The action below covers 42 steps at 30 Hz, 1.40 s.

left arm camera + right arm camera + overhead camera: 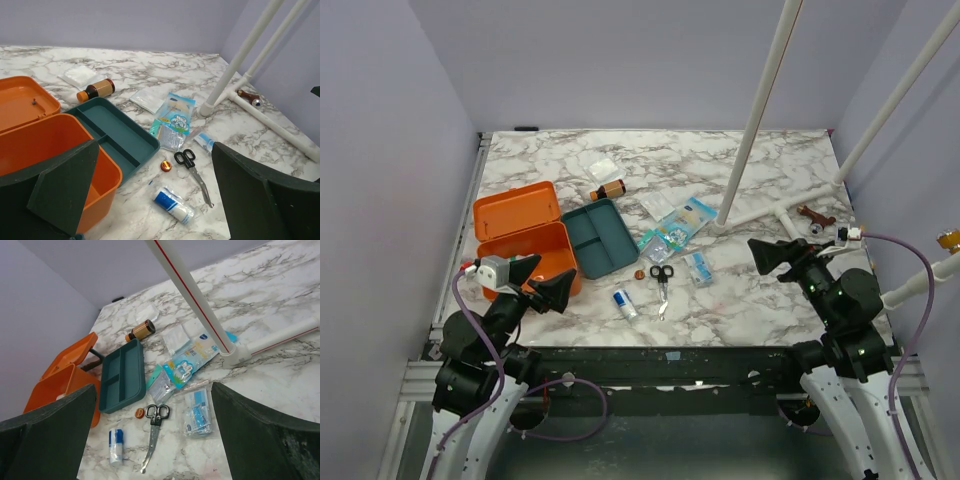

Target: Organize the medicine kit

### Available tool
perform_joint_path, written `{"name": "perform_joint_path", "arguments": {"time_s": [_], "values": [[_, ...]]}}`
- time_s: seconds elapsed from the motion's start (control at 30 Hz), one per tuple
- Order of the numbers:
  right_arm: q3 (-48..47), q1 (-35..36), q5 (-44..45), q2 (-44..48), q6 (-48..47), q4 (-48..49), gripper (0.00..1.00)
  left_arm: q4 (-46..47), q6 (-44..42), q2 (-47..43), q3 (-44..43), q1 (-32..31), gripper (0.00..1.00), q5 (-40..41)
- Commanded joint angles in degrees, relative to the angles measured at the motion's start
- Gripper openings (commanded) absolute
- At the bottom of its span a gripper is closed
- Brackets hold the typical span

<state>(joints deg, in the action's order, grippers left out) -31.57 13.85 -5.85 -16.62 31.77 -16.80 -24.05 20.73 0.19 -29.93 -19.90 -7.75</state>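
Note:
The medicine kit [525,243] is an orange box standing at the table's left with its lid swung open, and something white shows inside. Right beside it lies a dark teal compartment tray [600,237]. My left gripper [545,278] hovers open at the box's near right corner with nothing between its fingers [65,185]. My right gripper [782,255] hangs open over the table's right side, also with nothing in it. Both wrist views look down on the loose supplies.
Scissors [660,280], a bandage roll [625,303], a small orange cap [639,274], a brown bottle [609,189], blue packets [675,233], plasters [698,268] and white gauze [603,168] lie scattered. A white pipe frame [760,215] stands right of centre.

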Motion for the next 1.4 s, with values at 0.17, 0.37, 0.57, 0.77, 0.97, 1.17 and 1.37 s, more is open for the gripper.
{"name": "perform_joint_path", "arguments": {"time_s": [0.17, 0.37, 0.57, 0.77, 0.97, 1.17, 1.37], "values": [[-1.18, -0.23, 4.43, -0.56, 3.15, -2.60, 1.00, -0.64, 0.07, -7.36, -1.15, -0.31, 0.98, -2.86], [-2.23, -0.28, 3.20, -2.94, 4.36, -3.42, 1.00, -0.96, -0.05, -7.83, -1.73, -0.31, 0.98, -3.84], [-2.27, -0.27, 0.32, -3.31, 1.77, -3.47, 1.00, -1.01, -0.56, -7.80, -1.97, -0.31, 0.98, -4.84], [-3.31, -0.30, -4.27, -10.29, -0.54, -4.49, 0.98, -1.75, -0.96, -4.66, -2.60, -0.31, 0.99, -7.46], [-5.46, -0.22, -9.17, -19.81, -0.72, -3.14, 0.93, -2.08, -0.96, -1.40, -2.90, -0.31, 0.99, -8.36], [-8.48, 1.61, -9.81, -26.80, -1.09, -2.96, 0.89, -2.92, -1.08, 1.84, -3.25, -0.24, 0.99, -8.61], [-10.80, 15.22, 1.98, -33.09, 0.19, -2.72, 0.89, -4.14, -1.07, 5.12, -3.70, -0.23, 0.98, -7.90]]}}
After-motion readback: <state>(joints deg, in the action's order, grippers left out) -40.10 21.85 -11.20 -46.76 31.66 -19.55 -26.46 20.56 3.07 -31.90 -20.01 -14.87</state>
